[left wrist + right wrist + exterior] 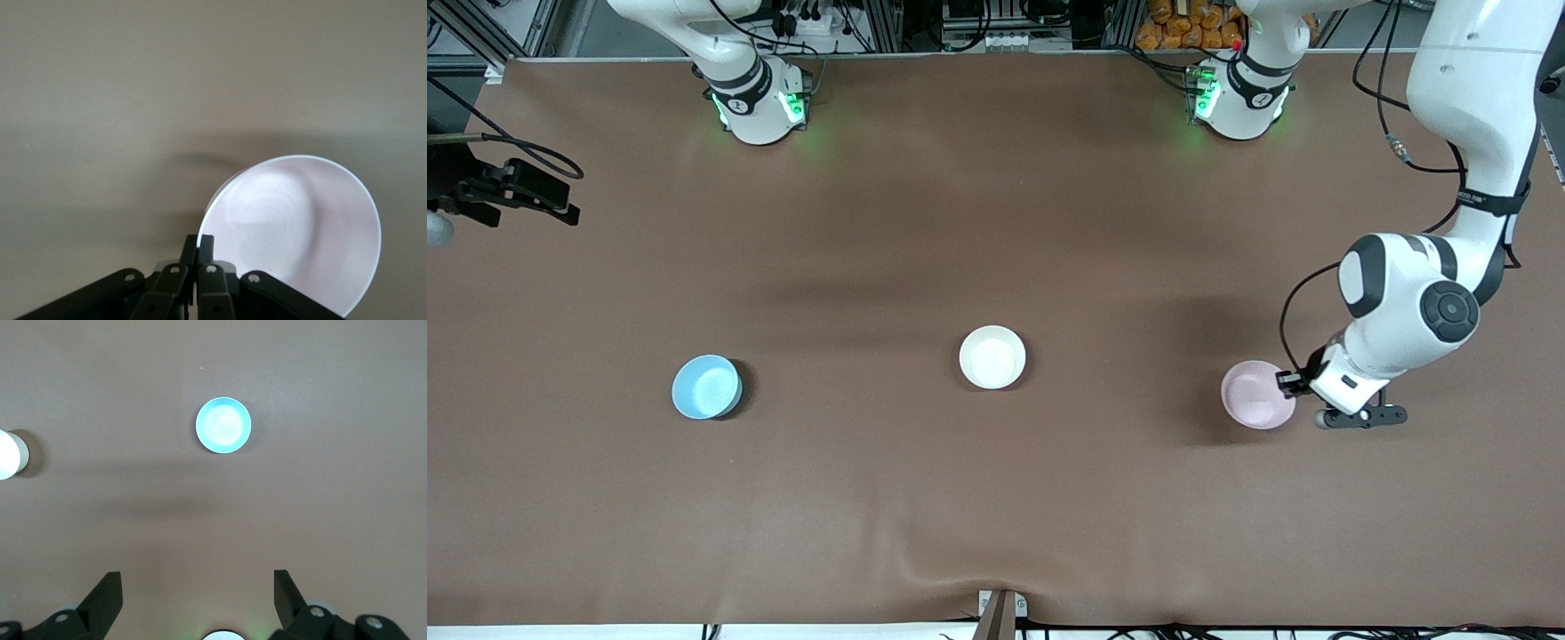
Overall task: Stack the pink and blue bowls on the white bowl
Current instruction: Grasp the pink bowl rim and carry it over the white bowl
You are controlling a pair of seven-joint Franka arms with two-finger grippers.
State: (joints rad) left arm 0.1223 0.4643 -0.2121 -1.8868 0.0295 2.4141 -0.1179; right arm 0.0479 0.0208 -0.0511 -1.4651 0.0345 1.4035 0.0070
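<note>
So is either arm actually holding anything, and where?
Yes. The left gripper is shut on the pink bowl, pinching its rim. The right gripper is open and holds nothing, high over the table.

A robotics lab. Two arm bases (760, 102) are bolted to a brown-covered surface (996, 498). Cables and aluminium framing (507, 31) line its edge.

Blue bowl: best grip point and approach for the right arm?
Pinch the rim of the blue bowl from straight above, one finger inside the wall, one outside. It sits upright, mouth up, nothing near it. The open right pincer hangs high above it.
</note>
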